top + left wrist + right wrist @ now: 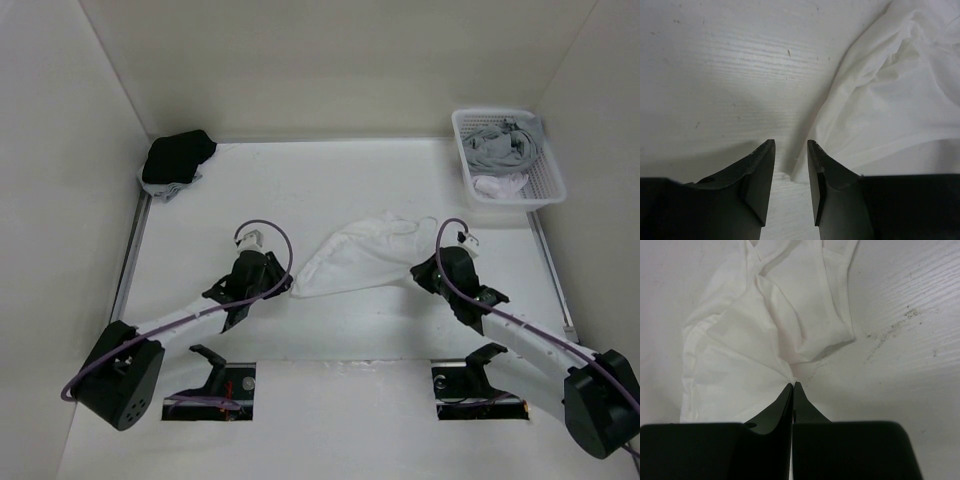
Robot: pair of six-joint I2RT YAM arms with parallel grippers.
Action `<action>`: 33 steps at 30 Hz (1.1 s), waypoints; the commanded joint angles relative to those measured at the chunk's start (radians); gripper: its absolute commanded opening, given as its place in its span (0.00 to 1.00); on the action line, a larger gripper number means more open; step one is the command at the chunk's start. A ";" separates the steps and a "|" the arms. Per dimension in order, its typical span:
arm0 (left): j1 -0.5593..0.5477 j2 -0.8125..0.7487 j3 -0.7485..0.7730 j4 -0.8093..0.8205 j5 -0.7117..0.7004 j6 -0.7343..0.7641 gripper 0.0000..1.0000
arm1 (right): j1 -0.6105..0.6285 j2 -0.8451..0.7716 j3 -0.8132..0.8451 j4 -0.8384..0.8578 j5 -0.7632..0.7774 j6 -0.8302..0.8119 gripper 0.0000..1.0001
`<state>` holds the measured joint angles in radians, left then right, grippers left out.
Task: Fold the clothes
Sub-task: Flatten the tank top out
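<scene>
White top point(365, 258) is lying crumpled mid-table point(330, 190), right between the two arms. Right gripper point(792, 386) has its jaws pressed together, pinching the top's near edge, with the cloth puckering in toward the tips. Left gripper point(791, 150) has its jaws apart. The top's left corner sits on the table just at the gap, nothing clamped. Off to the side there's a black cloth point(178, 156) bundled in the far left corner. A basket point(460, 150) far right holds grey clothes point(505, 143). Both are well away from the arms.
</scene>
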<state>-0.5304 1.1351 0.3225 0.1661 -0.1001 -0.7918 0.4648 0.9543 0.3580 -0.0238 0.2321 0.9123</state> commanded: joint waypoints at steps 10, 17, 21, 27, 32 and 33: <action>-0.042 -0.063 -0.034 -0.059 0.106 0.006 0.33 | 0.002 -0.011 -0.013 0.018 0.000 0.008 0.00; -0.053 0.035 -0.019 -0.001 0.100 0.016 0.27 | 0.002 -0.006 -0.013 0.028 0.000 0.010 0.00; -0.038 0.063 0.000 0.032 0.100 0.023 0.13 | 0.002 -0.012 -0.019 0.031 0.000 0.010 0.00; -0.032 -0.095 0.148 -0.103 0.077 0.034 0.01 | 0.021 -0.122 0.056 -0.057 -0.005 -0.039 0.00; -0.019 -0.294 0.459 -0.318 -0.068 0.123 0.01 | 0.100 -0.299 0.336 -0.307 0.058 -0.127 0.00; -0.019 -0.316 0.519 -0.335 -0.090 0.132 0.01 | 0.125 -0.316 0.404 -0.352 0.078 -0.141 0.00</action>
<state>-0.5583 0.9241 0.6674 -0.1158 -0.0853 -0.7250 0.5415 0.7113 0.5682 -0.2810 0.2474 0.8436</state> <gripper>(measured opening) 0.025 0.008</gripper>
